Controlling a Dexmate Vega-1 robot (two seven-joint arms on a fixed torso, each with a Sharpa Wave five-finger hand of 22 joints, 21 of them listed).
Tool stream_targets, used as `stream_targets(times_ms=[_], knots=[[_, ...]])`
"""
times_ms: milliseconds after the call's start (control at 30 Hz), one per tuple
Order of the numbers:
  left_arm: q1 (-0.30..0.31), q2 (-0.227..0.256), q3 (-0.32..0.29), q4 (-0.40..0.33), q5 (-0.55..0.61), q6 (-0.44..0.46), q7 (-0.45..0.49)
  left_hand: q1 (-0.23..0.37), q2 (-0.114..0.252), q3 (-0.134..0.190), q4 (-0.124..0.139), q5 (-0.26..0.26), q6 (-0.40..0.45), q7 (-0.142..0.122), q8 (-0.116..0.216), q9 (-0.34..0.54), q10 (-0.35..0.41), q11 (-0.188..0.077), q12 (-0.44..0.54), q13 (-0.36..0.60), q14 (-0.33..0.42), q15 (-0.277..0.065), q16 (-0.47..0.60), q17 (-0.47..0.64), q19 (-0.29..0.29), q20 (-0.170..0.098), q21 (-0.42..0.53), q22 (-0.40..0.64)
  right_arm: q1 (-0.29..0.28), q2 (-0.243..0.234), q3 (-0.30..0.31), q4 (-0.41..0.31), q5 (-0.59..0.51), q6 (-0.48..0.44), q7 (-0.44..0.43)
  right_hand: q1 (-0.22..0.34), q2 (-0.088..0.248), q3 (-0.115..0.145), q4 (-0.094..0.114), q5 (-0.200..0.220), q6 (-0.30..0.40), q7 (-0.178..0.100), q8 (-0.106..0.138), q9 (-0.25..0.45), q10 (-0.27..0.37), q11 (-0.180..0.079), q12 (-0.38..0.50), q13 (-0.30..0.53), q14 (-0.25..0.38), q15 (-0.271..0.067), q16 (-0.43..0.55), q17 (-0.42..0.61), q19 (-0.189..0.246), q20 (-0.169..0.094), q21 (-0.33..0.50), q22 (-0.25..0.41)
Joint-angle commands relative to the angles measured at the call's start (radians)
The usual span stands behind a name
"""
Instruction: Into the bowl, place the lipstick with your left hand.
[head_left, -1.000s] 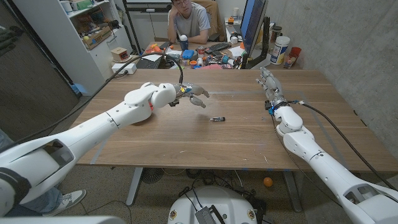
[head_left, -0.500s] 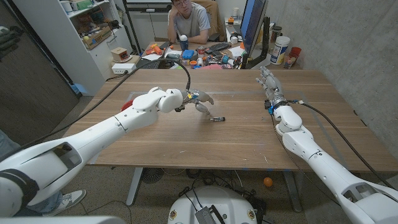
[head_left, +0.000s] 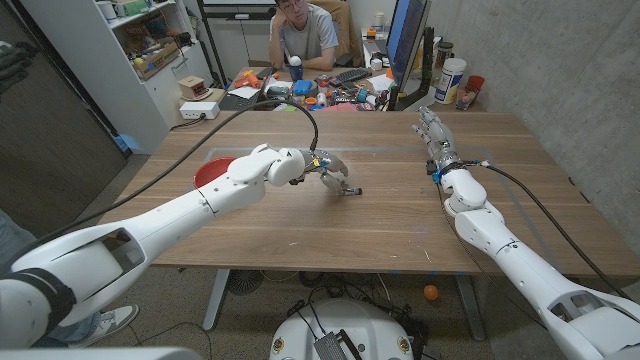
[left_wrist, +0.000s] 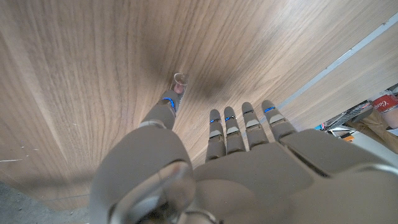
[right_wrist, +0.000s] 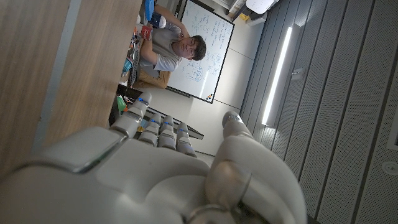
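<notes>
The lipstick (head_left: 351, 190) is a small dark tube lying on the wooden table near its middle. My left hand (head_left: 329, 172) hovers just to its left with fingers apart and pointing down, fingertips close to the tube, holding nothing. In the left wrist view the lipstick (left_wrist: 181, 79) shows end-on just past the thumb of my left hand (left_wrist: 236, 155); whether they touch is unclear. The red bowl (head_left: 209, 172) sits at the table's left, partly hidden behind my left arm. My right hand (head_left: 432, 130) stands at the far right with fingers straight and nothing in it.
A person sits behind the table's far edge beside a cluttered desk (head_left: 330, 92) and a monitor (head_left: 405, 40). Shelves (head_left: 150, 50) stand at the back left. A line of pale tape (head_left: 380, 151) runs across the table's far part.
My left hand has moved right and down until its fingertips are beside the lipstick. The arm's shift has uncovered the red bowl. The right arm has stayed still.
</notes>
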Motion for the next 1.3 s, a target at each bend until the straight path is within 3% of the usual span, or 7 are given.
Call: stream_targets(times_ms=[33, 233, 433, 767, 1300], knots=[[0.003, -0.025, 0.006, -0.004, -0.003, -0.014, 0.005, 0.003, -0.002, -0.008, 0.003, -0.002, 0.001, -0.003, -0.004, 0.001, 0.005, -0.001, -0.002, 0.004, 0.005, 0.003, 0.007, 0.004, -0.004, 0.011, 0.005, 0.002, -0.003, -0.007, 0.006, 0.002, 0.01, 0.009, 0.015, 0.002, 0.0, -0.003, 0.001, 0.006, 0.006, 0.0, 0.005, 0.002, 0.009, 0.004, 0.005, 0.005, 0.008, 0.007, 0.006, 0.003, 0.006, -0.001, -0.005, 0.002], [0.009, -0.041, 0.01, -0.005, -0.003, -0.006, 0.018, 0.002, -0.002, -0.01, 0.005, -0.002, 0.004, -0.003, -0.004, 0.001, 0.008, 0.0, -0.001, 0.004, 0.006, 0.004, 0.007, 0.004, -0.003, 0.012, 0.006, 0.002, -0.005, -0.009, 0.011, 0.002, 0.016, 0.02, 0.023, 0.001, -0.001, -0.004, 0.001, 0.006, 0.005, -0.001, 0.004, 0.002, 0.01, 0.003, 0.005, 0.005, 0.01, 0.008, 0.006, 0.003, 0.007, 0.0, -0.005, 0.002], [0.031, -0.031, 0.026, -0.043, 0.07, 0.007, 0.065, 0.002, -0.001, -0.013, 0.006, -0.002, 0.008, -0.007, -0.004, 0.002, 0.012, -0.006, 0.0, 0.005, 0.012, 0.004, 0.009, 0.004, -0.003, 0.015, 0.006, 0.002, -0.009, -0.009, 0.017, 0.004, 0.024, 0.027, 0.027, 0.001, -0.001, -0.005, 0.001, 0.006, 0.004, -0.003, 0.004, 0.002, 0.01, 0.004, 0.004, 0.005, 0.01, 0.008, 0.005, 0.004, 0.007, 0.0, -0.006, 0.002], [0.069, -0.014, -0.005, -0.067, 0.056, 0.062, 0.032, 0.004, 0.0, -0.017, 0.005, -0.002, 0.017, -0.004, -0.002, 0.002, 0.017, -0.004, 0.002, 0.007, 0.016, 0.004, 0.01, 0.005, -0.004, 0.019, 0.007, 0.002, -0.009, -0.008, 0.017, 0.008, 0.031, 0.019, 0.032, 0.0, -0.001, -0.007, 0.0, 0.006, 0.004, -0.002, 0.003, 0.002, 0.012, 0.004, 0.004, 0.005, 0.01, 0.008, 0.004, 0.004, 0.007, 0.001, -0.007, 0.002], [0.101, -0.006, -0.019, -0.082, 0.046, 0.102, 0.053, 0.007, 0.002, -0.022, 0.005, -0.001, 0.029, -0.005, 0.0, 0.003, 0.027, -0.006, 0.006, 0.009, 0.025, 0.001, 0.013, 0.005, 0.0, 0.019, 0.009, 0.003, 0.004, 0.007, 0.008, 0.042, 0.041, 0.034, 0.061, -0.001, -0.001, -0.01, 0.0, 0.007, 0.004, -0.003, 0.003, 0.002, 0.011, 0.004, 0.002, 0.005, 0.011, 0.008, 0.003, 0.005, 0.006, 0.001, -0.008, 0.002]])
